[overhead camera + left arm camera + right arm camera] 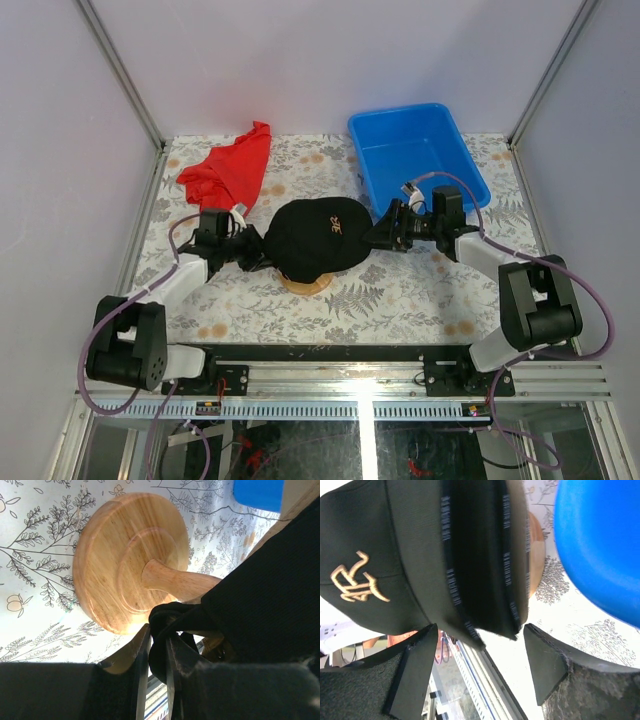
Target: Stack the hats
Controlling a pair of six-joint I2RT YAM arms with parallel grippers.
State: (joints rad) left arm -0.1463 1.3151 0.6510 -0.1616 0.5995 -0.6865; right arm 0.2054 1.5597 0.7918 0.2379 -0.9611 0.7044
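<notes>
A black cap [318,238] with a gold emblem sits on the round-topped wooden stand [306,284] at the table's middle. More black cap edges show layered under it in the right wrist view [480,555]. My left gripper [252,250] is at the cap's left side. In its wrist view the gripper [157,650] is shut on a fold of black cap fabric [170,617] beside the stand's stem [180,582]. My right gripper [375,238] is at the cap's right side. It is open [480,667], with the cap's edge just beyond its fingertips [545,662].
A red cloth [232,168] lies at the back left. A blue bin [415,152] stands at the back right, close behind my right arm, and shows in the right wrist view [600,545]. The floral table cover [400,295] spreads in front of the stand.
</notes>
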